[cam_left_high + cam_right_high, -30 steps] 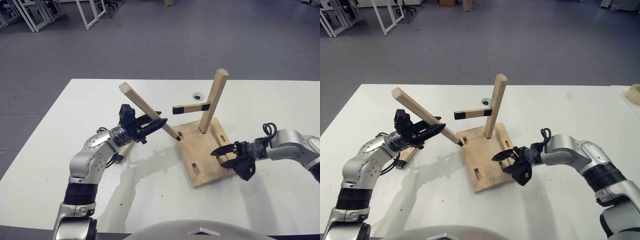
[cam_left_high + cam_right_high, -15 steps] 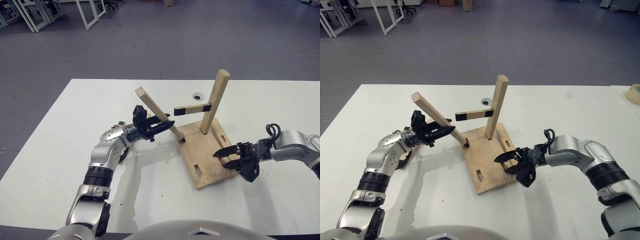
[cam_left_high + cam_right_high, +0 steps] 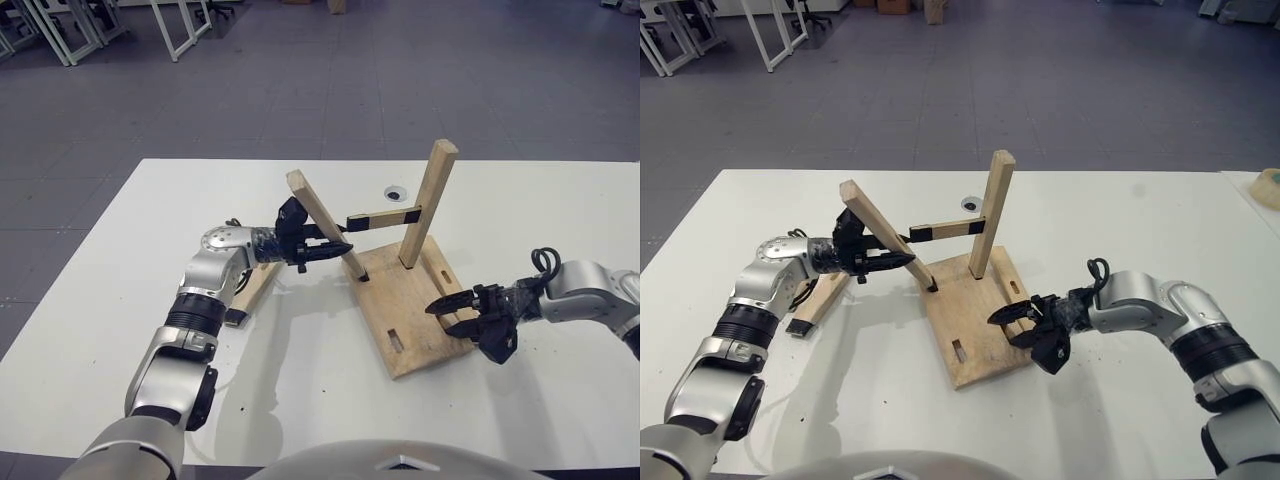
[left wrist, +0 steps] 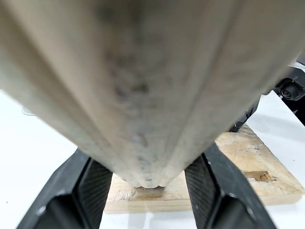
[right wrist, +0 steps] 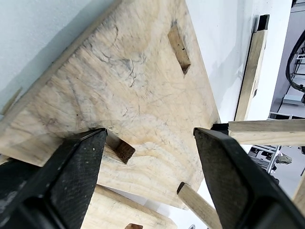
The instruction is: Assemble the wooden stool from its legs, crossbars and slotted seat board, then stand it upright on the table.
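Table (image 3: 120, 300): white; all parts sit on it.

Board (image 3: 400, 300): lies flat near the table's middle, slots facing up. Two slots (image 3: 392, 340) on the near and right side are open, with no leg in them.

Upright leg (image 3: 428, 205): stands in the far slot, close to vertical. Judged fitted.

Tilted leg (image 3: 312, 205): leans up and away to the robot's left, with its foot at the board's left slot. In the left wrist view the foot meets the wood at the slot mouth; whether it has gone in cannot be told.

Spare piece (image 3: 252, 290): a black-tipped stick lying flat to the left of the board, well apart from it. Leg or crossbar cannot be told.

Crossbar (image 3: 385, 216): sticks out sideways from the upright leg toward the tilted one, its black tip just beside the tilted leg. No joint between them is visible.

Left gripper (image 3: 338, 248): jaws closed on the tilted leg's lower half, one finger on each side.

Right gripper (image 3: 460, 318): jaws part open at the board's right edge, gripping nothing; contact with the board cannot be told.

Progress estimate: under half. One leg and one crossbar are in and a second leg is at its slot. Left to do: seat that leg, mate the crossbar, fill the open slots, then turn the stool over.
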